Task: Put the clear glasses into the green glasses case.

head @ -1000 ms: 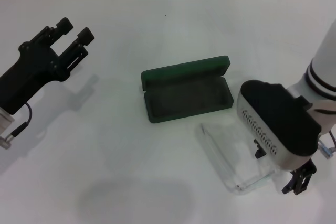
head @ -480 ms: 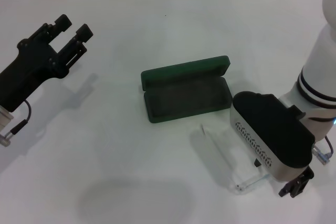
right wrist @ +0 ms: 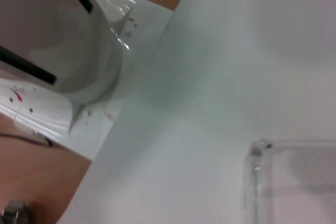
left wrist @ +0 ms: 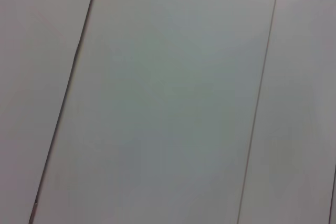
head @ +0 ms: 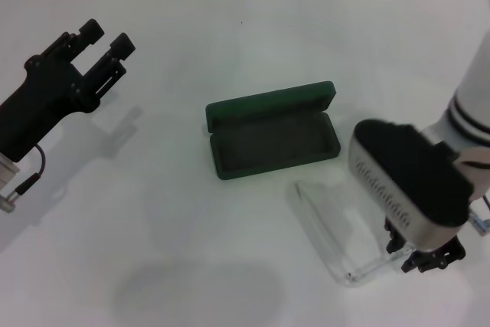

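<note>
The green glasses case (head: 272,142) lies open in the middle of the table, its lid (head: 272,103) folded back on the far side and the dark lining empty. The clear glasses (head: 358,272) rest on the table just in front of the case, to its right, arms pointing toward it. One corner of them also shows in the right wrist view, clear glasses (right wrist: 256,157). My right gripper (head: 425,258) is down at the right end of the glasses, partly hidden by the wrist housing. My left gripper (head: 106,42) hangs open and empty far to the left.
The white table's edge (right wrist: 131,108) shows in the right wrist view, with the robot's white base (right wrist: 68,51) and brown floor beyond it. The left wrist view shows only plain white panels (left wrist: 168,98).
The right wrist barely moved, and the gripper is now closing at the glasses' right end. Case, glasses and left arm have stayed put.
</note>
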Motion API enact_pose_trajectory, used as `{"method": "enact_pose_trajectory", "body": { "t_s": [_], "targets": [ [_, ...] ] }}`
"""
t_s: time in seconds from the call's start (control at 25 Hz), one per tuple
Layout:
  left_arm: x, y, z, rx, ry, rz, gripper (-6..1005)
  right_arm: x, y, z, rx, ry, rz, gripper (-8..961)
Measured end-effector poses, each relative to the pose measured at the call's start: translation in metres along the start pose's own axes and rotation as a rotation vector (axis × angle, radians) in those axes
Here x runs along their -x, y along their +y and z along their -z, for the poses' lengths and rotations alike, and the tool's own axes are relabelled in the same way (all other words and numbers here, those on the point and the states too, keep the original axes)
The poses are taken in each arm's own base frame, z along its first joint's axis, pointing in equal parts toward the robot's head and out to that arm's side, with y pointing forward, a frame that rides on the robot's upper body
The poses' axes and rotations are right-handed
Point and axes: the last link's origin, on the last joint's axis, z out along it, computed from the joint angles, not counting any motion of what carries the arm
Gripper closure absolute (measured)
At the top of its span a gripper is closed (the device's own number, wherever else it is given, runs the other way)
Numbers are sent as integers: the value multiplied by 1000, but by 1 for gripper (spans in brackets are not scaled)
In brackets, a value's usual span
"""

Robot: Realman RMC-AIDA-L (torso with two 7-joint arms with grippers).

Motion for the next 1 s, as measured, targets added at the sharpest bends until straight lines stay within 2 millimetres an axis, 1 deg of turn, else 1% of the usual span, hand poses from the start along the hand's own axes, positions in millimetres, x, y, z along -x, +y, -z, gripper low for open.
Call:
{"method": "enact_pose_trajectory", "body": {
  "t_s": [0.08,0.12,0.16,0.2,0.36,0.4,0.56,0.64,0.76,0.88,0.92,1.0],
  "targets": [
    [0,0,0,0,2,6,393,-5,2,6,-8,-41,-12,611],
    [0,0,0,1,2,7,393,-11,5,12,-28,-96,-20,673],
    [0,0,0,2,0,8,393,-11,5,12,-28,-96,-20,735],
    [0,0,1,2,0,10,393,-15,8,16,-44,-136,-17,797],
    [0,1,1,6,-1,19,392,-34,20,36,-149,-298,-22,811],
    [0,1,1,7,-1,25,392,-43,24,41,-188,-350,-31,815],
    [-2,1,-1,13,0,57,393,-65,31,46,-304,-480,-70,829],
    [-3,0,-3,25,-3,69,394,-74,33,42,-389,-592,-72,836],
    [-4,2,-9,55,-20,92,395,-80,36,33,-498,-779,-49,836],
    [-5,6,-14,99,-29,97,397,-83,39,25,-621,-961,-28,836],
    [-7,12,-17,155,-32,94,398,-83,41,20,-651,-1006,-22,836],
    [-11,17,-20,211,-31,90,399,-82,43,11,-695,-1058,1,836]
  ]
}}
